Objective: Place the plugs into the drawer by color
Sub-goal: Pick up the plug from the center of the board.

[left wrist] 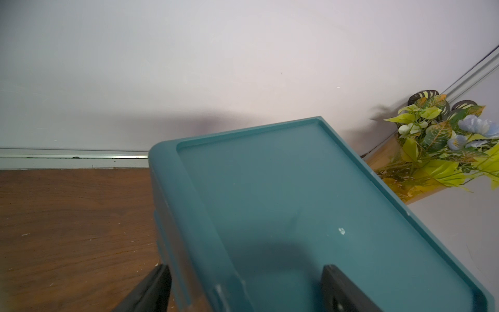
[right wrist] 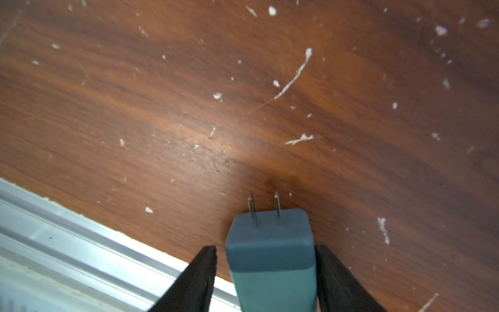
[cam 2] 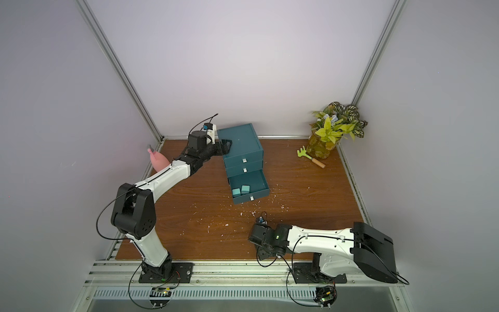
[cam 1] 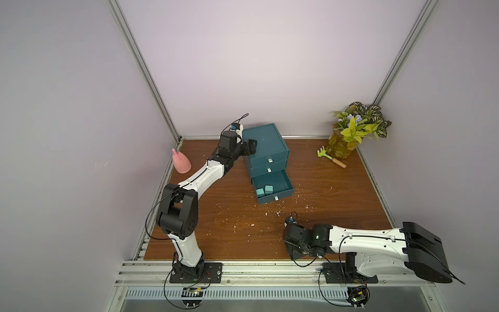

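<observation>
Step in hand: moving a blue-teal plug to its drawer. On the tabletop (cam 1: 216,216), the cabinet (cam 1: 267,143) stands at the rear. Its bottom drawer (cam 1: 278,180) is pulled out, with 2 plugs (cam 1: 268,189) inside. The left end effector (left wrist: 244,270), fingers spread, straddles the cabinet's top edge. The right end effector (right wrist: 266,248) is near the front edge, well apart from the drawer. A plug (right wrist: 270,237) sits between its fingers, prongs outward; whether it is clamped cannot be told. The next move likely calls for a confirmed grip, then a carry to the drawer.

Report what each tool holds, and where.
Right tool: blue-teal plug between its fingers by the body's sides, prongs outward; firm grip cannot be told. Left tool: open, straddling the top edge of the cabinet, gripping nothing.
</observation>
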Robot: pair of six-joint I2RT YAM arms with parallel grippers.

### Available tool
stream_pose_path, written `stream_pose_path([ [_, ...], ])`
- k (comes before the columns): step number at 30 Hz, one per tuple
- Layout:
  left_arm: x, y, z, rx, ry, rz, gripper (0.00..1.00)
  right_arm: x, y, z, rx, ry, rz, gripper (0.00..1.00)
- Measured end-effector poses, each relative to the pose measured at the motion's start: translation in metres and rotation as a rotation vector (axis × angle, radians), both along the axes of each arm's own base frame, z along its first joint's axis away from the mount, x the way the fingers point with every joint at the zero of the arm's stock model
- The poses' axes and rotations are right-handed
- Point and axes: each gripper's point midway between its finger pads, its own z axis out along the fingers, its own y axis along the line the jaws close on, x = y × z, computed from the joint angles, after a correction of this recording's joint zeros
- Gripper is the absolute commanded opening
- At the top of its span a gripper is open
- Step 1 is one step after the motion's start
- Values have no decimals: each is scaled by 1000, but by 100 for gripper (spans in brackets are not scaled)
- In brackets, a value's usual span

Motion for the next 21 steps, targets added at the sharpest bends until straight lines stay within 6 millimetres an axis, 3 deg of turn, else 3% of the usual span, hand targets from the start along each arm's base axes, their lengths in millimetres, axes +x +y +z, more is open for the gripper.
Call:
stream_pose_path([
  [9,0,0,0,0,0,0,83,4,-1,0,-18,-20,-16,46],
  [13,0,0,0,0,0,0,83,16,2,13,-20,-61,-29,44],
  [15,0,0,0,0,0,0,83,31,6,24,-11,-92,-43,43],
  [21,0,0,0,1,0,0,83,113,3,63,-13,-223,-131,42],
])
